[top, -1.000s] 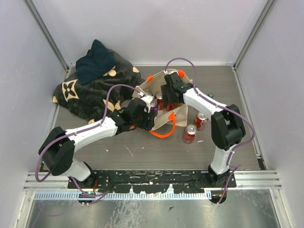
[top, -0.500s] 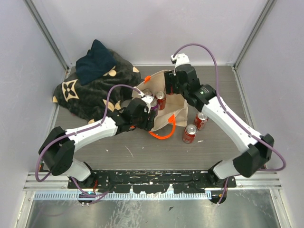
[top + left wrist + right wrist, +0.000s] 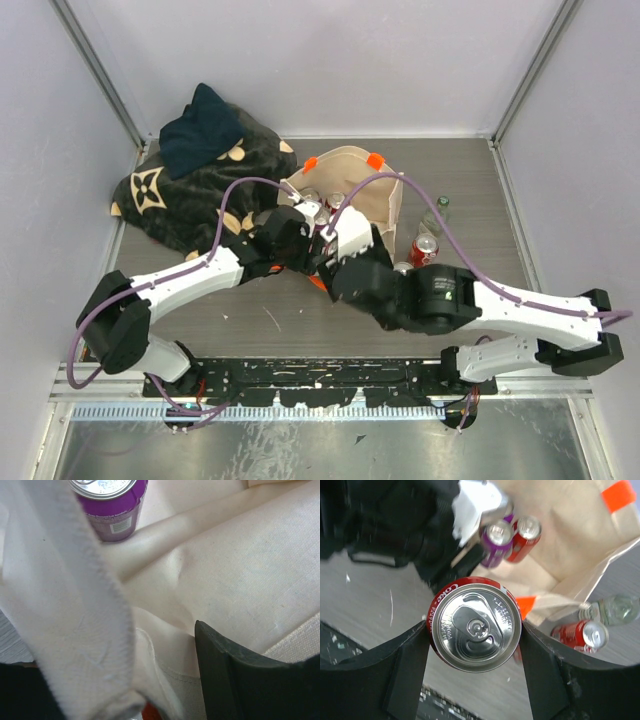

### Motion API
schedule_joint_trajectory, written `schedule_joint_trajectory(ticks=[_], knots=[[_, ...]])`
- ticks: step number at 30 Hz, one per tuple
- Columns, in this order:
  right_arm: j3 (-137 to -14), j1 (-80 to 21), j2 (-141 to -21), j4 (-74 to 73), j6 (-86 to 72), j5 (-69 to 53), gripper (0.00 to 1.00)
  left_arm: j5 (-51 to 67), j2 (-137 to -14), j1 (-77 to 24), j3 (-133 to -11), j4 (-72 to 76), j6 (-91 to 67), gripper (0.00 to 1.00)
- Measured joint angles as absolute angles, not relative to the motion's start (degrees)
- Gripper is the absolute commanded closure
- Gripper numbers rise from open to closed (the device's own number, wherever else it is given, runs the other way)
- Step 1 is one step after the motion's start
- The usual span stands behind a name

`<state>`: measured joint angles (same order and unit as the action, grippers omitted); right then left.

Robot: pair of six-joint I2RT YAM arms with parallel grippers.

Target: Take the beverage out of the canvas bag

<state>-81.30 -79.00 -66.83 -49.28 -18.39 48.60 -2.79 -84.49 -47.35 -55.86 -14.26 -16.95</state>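
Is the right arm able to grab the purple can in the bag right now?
Probably not: the right gripper is shut on a red Coke can. The purple can stands uncovered in the open canvas bag.

A dark floral blanket (image 3: 190,190) lies heaped with a navy cloth (image 3: 200,130) on top.

This is a robot test cell in a lab rather than a lived-in room. Plain pale walls (image 3: 300,60) framed by aluminium rails (image 3: 95,70) box in a wood-grain table (image 3: 250,320), with both arms bolted to a scuffed black base plate (image 3: 300,378).
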Motion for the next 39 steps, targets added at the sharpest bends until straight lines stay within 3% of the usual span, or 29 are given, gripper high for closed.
schedule_joint_trajectory(ticks=[7,14,21,27,39], knots=[[-74.54,-85.69,-70.76,-63.68,-36.88,50.96,0.99,-4.05,-81.34,-47.35,-55.86,-15.49,-16.45,0.32],[-57.78,-85.47,-58.59,-62.67,-48.47,50.5,0.99,-5.28,-79.68,-47.35,-55.83,-16.67,-16.01,0.31],[-53.32,-84.99,-53.78,-63.44,-56.55,50.52,0.99,-6.2,-78.98,-47.35,-54.7,-16.95,-16.03,0.27],[-50.46,-82.76,-58.43,-61.45,-59.2,48.27,0.99,-7.51,-77.67,-47.35,-53.41,-16.73,-16.36,0.24],[-40.49,-68.01,-56.8,-49.17,-52.03,39.68,0.99,-8.93,-73.73,-47.35,-51.57,-17.1,-17.26,0.23]])
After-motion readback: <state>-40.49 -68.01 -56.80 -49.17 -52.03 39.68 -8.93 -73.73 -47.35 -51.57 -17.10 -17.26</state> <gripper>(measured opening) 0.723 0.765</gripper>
